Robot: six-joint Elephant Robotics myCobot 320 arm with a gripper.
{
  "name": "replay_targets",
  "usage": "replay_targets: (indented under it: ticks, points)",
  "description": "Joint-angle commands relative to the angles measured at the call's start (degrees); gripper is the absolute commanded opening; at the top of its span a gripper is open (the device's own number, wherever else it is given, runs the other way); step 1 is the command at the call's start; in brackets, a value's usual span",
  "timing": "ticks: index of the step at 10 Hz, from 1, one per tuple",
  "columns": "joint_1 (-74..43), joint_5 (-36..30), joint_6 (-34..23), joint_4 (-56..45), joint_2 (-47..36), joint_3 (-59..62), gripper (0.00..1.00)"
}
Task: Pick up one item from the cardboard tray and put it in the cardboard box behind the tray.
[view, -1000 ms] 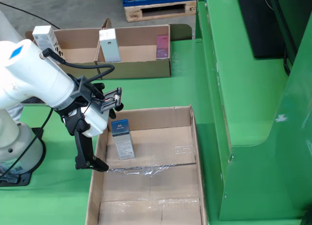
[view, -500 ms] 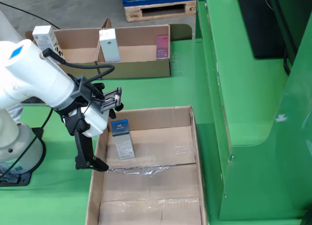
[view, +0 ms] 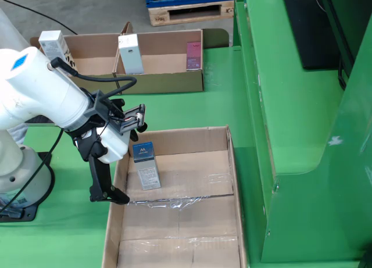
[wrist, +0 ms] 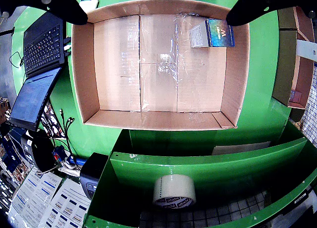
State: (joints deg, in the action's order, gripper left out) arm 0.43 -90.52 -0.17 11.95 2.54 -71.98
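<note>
A white arm's hand (view: 119,163), its fingers spread apart and empty, is poised above the cardboard tray's (view: 229,163) left edge, seemingly for a grasp. A small blue-topped box (view: 145,166) lies near the tray's far-left corner; the cardboard box (view: 168,82) sits behind

Brown cardboard tray (view: 174,233), clear tape stripes. Small box (view: 145,166): blue top, grey side. Green surface (view: 174,108). White arm (view: 40,93), black jaws.
</note>
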Motion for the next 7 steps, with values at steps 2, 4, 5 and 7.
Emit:
replay_targets:
  ticks: [2, 4, 5, 7]
  points:
    - [0.3, -0.1, -0.2, 0.6, -1.6, 1.2, 1.0]
    - [0.3, -0.1, -0.2, 0.6, -1.6, 1.2, 1.0]
    - [0.3, -0.1, -0.2, 0.6, -1.6, 1.2, 1.0]
    - [1.1, 0.2, 0.1, 0.8, -1.2, 1.0, 1.0]
